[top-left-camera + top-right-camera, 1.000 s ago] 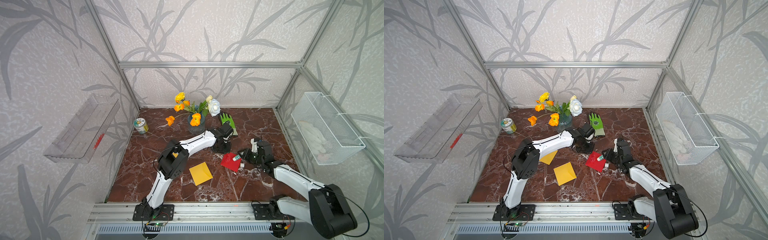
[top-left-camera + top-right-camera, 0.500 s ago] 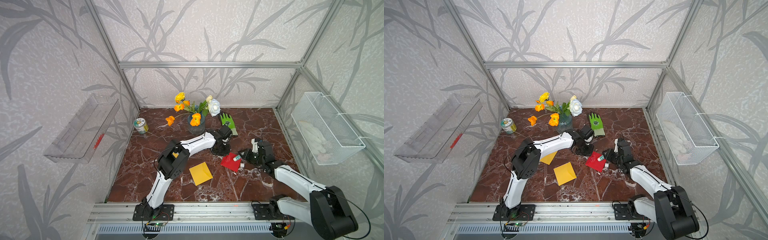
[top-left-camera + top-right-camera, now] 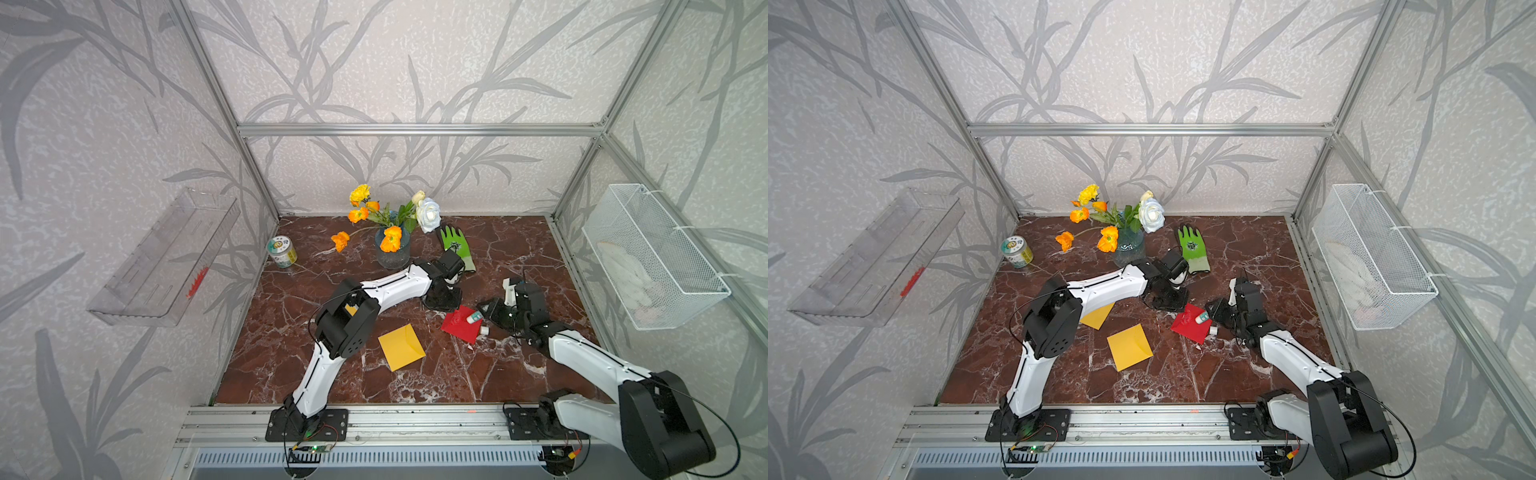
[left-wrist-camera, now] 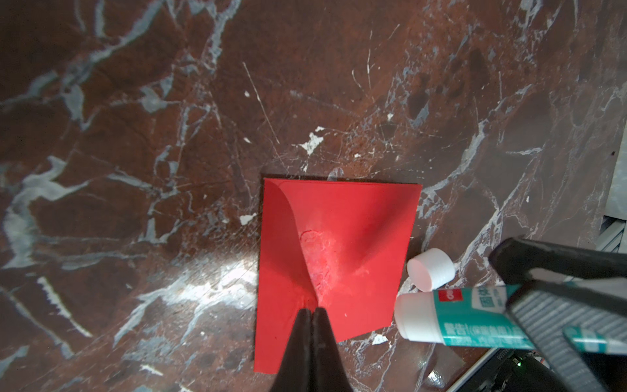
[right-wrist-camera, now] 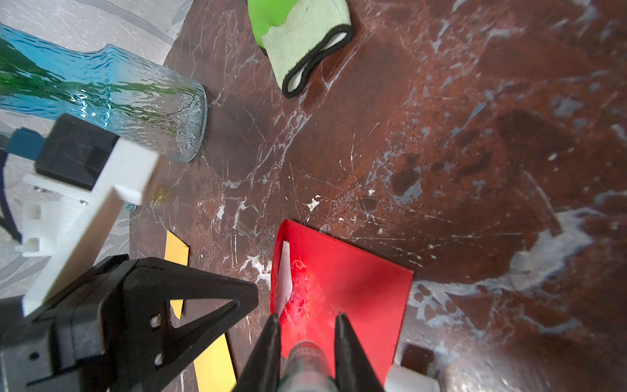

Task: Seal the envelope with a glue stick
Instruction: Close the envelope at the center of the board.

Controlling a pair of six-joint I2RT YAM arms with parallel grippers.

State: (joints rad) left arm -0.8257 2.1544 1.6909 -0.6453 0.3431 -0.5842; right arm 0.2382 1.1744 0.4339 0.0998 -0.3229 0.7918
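Observation:
A red envelope (image 3: 459, 328) (image 3: 1190, 328) lies on the marble floor, its flap partly raised, with a whitish glue smear (image 4: 319, 258) near the flap's point. My left gripper (image 4: 312, 310) (image 3: 453, 305) is shut, its tips right at the flap's point (image 4: 319, 298); whether they pinch the paper I cannot tell. My right gripper (image 5: 307, 322) (image 3: 1219, 311) is shut on the glue stick (image 4: 468, 315) (image 5: 305, 359) (image 3: 473, 318), white with a teal label, uncapped, its end over the envelope's edge. The white cap (image 4: 431, 269) (image 3: 1212, 330) lies beside the envelope.
A blue glass vase with flowers (image 3: 392, 253) and a green glove (image 3: 455, 245) are behind the grippers. A yellow envelope (image 3: 401, 347) lies toward the front, another (image 3: 1098, 316) under the left arm. A tin (image 3: 281, 251) is at far left. A wire basket (image 3: 652, 257) hangs right.
The left gripper has shifted a little by the envelope. The right gripper and the glue stick stay where they were.

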